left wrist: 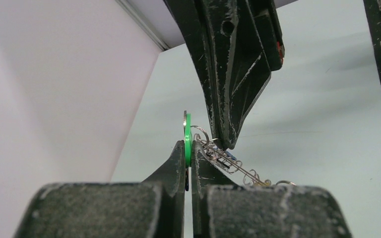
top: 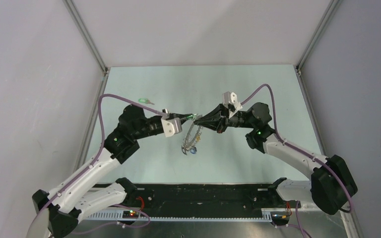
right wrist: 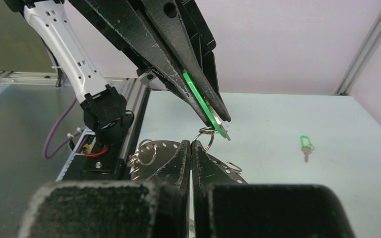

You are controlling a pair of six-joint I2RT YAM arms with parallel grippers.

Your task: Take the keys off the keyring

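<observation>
One keyring (right wrist: 161,148), one held green key (left wrist: 188,134), one loose green key (top: 143,100).

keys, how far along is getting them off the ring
Done: one green key lies loose on the table. In hand: the left gripper pinches a second green key, the right gripper clamps the keyring. Left: that key and the other keys hanging lower down.

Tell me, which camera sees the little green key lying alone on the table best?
The right wrist view: there the loose green key lies in the open, its green head and silver blade both clear. The top view shows only a tiny green speck. The left wrist view misses it.
</observation>
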